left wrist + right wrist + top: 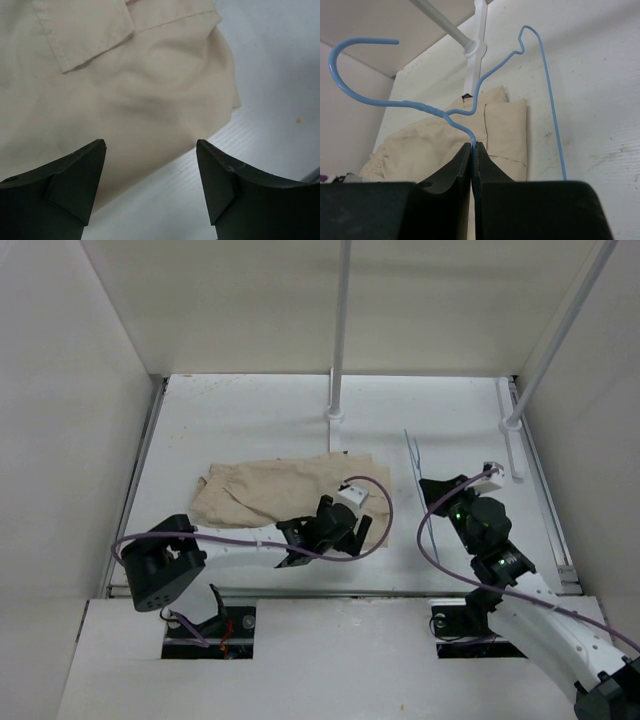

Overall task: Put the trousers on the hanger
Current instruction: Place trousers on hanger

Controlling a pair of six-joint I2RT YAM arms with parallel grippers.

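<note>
Lying folded and wrinkled on the table [250,410], left of centre, the trousers [275,490] look soft, light and floppy. Their near cloth edge, just ahead of the spread left gripper [150,150], seems the best bite. To their right, the thin, springy hanger [425,106] is pinched by the right gripper [471,146].
</note>
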